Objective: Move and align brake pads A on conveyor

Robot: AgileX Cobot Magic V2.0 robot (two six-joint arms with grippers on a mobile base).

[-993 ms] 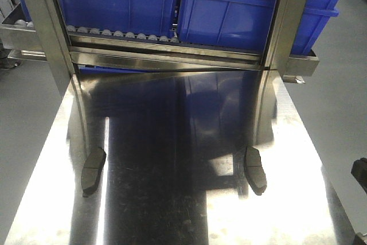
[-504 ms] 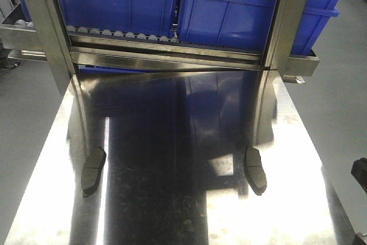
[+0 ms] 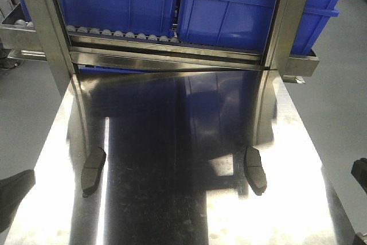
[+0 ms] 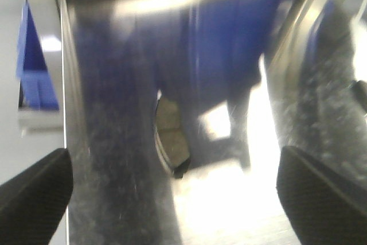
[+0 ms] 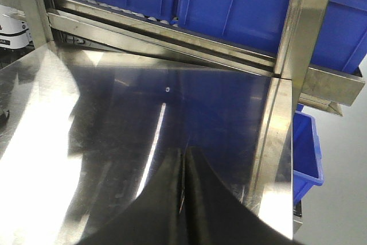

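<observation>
Two dark grey brake pads lie on the shiny steel tabletop (image 3: 183, 142), one at the left (image 3: 93, 170) and one at the right (image 3: 256, 169). The conveyor is this tabletop. My left gripper (image 4: 178, 199) is open. Its fingers (image 4: 34, 193) stand wide apart, and the left pad (image 4: 171, 136) lies ahead between them, untouched. In the front view one of its dark fingers (image 3: 16, 194) shows at the lower left, off the table's edge. My right gripper (image 5: 184, 159) is shut with nothing between its fingers, over bare steel.
Blue bins (image 3: 229, 4) sit on a roller rack (image 3: 120, 34) at the table's far end, between two steel posts (image 3: 43, 21). A smaller blue bin (image 5: 307, 153) hangs beside the table's right edge. A dark object (image 3: 360, 173) shows at the right border.
A dark finger of my left gripper has come into the front view at the lower left. Both pads lie where they were.
</observation>
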